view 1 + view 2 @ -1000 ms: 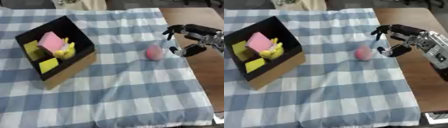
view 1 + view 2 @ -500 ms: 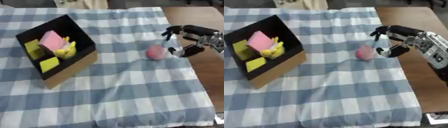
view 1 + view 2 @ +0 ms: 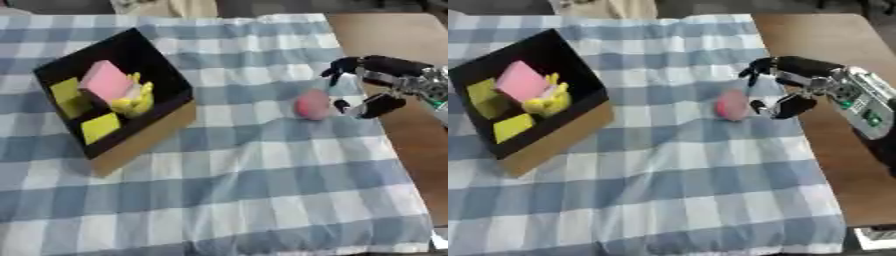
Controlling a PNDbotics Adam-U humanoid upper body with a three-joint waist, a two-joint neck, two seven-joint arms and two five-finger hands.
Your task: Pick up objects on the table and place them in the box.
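Left eye view:
- Pink rounded obj: on checked cloth, right of centre, well apart from box.
- Right hand: just beside pink obj on its right; fingers arched above, thumb low, spread wide, holding nothing. No contact visible.
- Box: black inside, cardboard outside, at left. Holds pink block, yellow toy, two yellow blocks.
- Left hand: not seen.

Right eye view:
- Same layout. Thumb tip near the obj's lower right side; touching or not, can't tell.
- Risk (judgement): rounded obj may roll away toward the box if fingers nudge it before closing round it; loose cloth could bunch under fingertips and spoil the grasp.
- Surface: blue/white checked cloth over brown wooden tabletop, bare wood along right side, under the arm.
- Room: far edge dim, indistinct light shapes; nothing more legible.
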